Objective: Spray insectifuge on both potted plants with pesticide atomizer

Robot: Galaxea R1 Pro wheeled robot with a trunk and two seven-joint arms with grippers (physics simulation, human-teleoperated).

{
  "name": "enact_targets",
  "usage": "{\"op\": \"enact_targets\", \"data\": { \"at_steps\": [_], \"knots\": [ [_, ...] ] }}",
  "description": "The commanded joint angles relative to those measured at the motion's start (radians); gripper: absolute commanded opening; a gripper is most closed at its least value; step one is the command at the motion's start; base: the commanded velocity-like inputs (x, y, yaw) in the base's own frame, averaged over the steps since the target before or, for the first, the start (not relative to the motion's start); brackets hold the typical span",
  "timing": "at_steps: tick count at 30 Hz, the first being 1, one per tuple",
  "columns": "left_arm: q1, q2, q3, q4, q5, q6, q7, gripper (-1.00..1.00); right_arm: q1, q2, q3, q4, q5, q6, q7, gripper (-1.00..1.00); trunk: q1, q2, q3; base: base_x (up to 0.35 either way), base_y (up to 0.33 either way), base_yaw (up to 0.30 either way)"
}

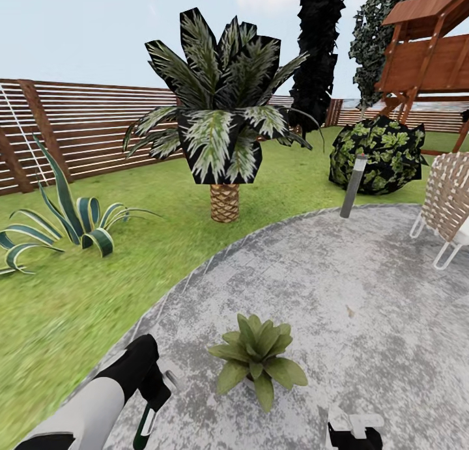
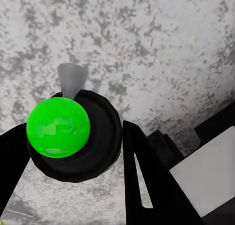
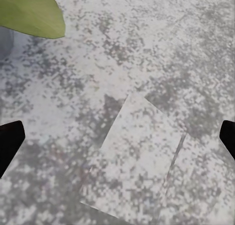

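In the head view, one potted plant (image 1: pixel 257 359), a low rosette of broad green leaves, stands on the grey paved circle (image 1: pixel 339 287) of the garden just ahead of me. Left of it, my left gripper (image 1: pixel 153 388) is shut on the pesticide atomizer (image 1: pixel 146 425), a dark-green bottle with a white band and a grey nozzle. The left wrist view looks down on the atomizer (image 2: pixel 73 137), with its grey nozzle ahead and my left gripper (image 2: pixel 73 159) around it. My right gripper (image 1: pixel 355 430) is low on the plant's right. In the right wrist view, the right gripper (image 3: pixel 117 139) is open over paving beside a leaf (image 3: pixel 29 12).
A palm (image 1: pixel 225 131) and a striped agave (image 1: pixel 65 222) grow on the lawn (image 1: pixel 98 287) before the slat fence (image 1: pixel 98 131). A grey bollard light (image 1: pixel 354 184), a dark bush (image 1: pixel 378 154), a white lattice chair (image 1: pixel 449 202) and a wooden swing frame (image 1: pixel 430 40) stand at the right.
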State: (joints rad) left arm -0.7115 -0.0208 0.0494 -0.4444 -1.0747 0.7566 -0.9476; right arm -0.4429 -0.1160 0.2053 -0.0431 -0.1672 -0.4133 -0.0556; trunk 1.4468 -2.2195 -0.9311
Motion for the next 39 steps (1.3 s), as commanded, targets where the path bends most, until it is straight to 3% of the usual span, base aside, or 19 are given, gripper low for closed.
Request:
{"op": "enact_targets", "data": {
  "at_steps": [1, 14, 15, 28, 33, 39],
  "knots": [
    [0.0, -0.001, 0.004, -0.001, -0.007, 0.006, -0.007, -1.0, 0.0, 0.0, 0.009, 0.0, -0.009, -0.003, -0.002, 1.0, 0.0, 0.0, -0.001, 0.0, 0.0, 0.0],
    [0.0, 0.002, 0.001, -0.001, -0.008, 0.006, -0.007, -1.0, 0.0, 0.001, 0.008, 0.0, -0.009, -0.002, -0.003, 1.0, 0.0, 0.0, -0.012, 0.0, 0.0, -0.163],
    [0.035, -0.018, 0.001, -0.017, -0.008, -0.01, -0.003, -1.0, 0.0, 0.003, 0.009, 0.002, -0.008, -0.002, -0.002, 1.0, 0.0, 0.0, -0.013, 0.0, 0.0, -0.106],
    [0.035, -0.02, 0.001, -0.018, -0.008, -0.009, 0.001, -1.0, 0.0, 0.004, 0.012, 0.004, -0.006, -0.001, 0.0, 1.0, 0.0, 0.0, -0.019, 0.0, 0.0, -0.012],
    [0.032, -0.021, 0.001, -0.019, -0.008, -0.01, 0.0, -1.0, 0.043, 0.025, 0.011, 0.016, -0.005, -0.001, 0.002, 1.0, 0.0, 0.0, -0.019, 0.0, 0.0, 0.0],
    [0.032, -0.028, -0.002, -0.019, -0.008, -0.012, 0.0, -1.0, 0.077, 0.027, 0.012, 0.017, -0.005, -0.001, 0.002, 1.0, 0.0, 0.0, -0.019, 0.055, -0.012, 0.0]
  ]
}}
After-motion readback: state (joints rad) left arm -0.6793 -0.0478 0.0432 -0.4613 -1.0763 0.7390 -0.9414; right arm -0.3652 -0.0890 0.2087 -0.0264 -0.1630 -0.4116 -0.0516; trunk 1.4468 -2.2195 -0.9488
